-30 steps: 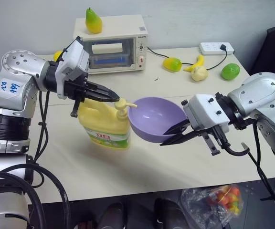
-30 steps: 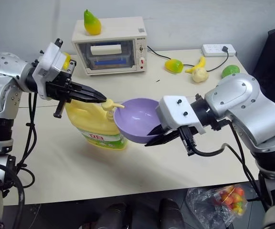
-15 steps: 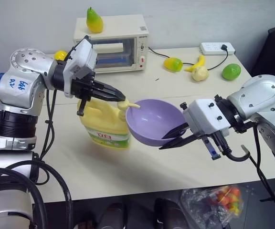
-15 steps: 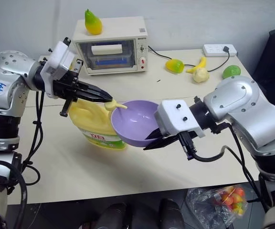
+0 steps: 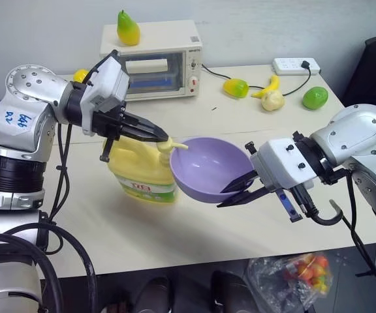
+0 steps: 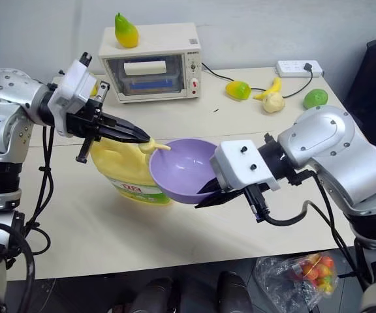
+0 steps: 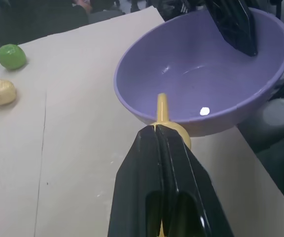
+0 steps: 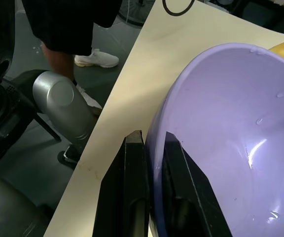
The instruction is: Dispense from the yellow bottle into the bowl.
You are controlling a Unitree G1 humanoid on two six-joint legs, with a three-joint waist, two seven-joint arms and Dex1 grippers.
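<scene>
Yellow bottle [image 5: 142,171] upright on bench [image 5: 194,225], front-left area. Left gripper [image 5: 162,136] w/ jaws pressed together, tips down on top of pump nozzle [image 5: 173,146]; spout pointing over bowl rim. Bowl [image 5: 209,168] held off bench just beside bottle, tilted, opening toward nozzle. Right gripper [image 8: 149,143] pinching bowl's rim, one finger inside, one outside. White blob on inner wall of bowl in left wrist view. Toaster oven [image 5: 154,65] at back w/ toy pear [image 5: 126,29] on top. Toy fruits [image 5: 269,96] + power strip [image 5: 295,65] back right, well apart from bowl. Bag of toy fruit on floor below bench edge.
</scene>
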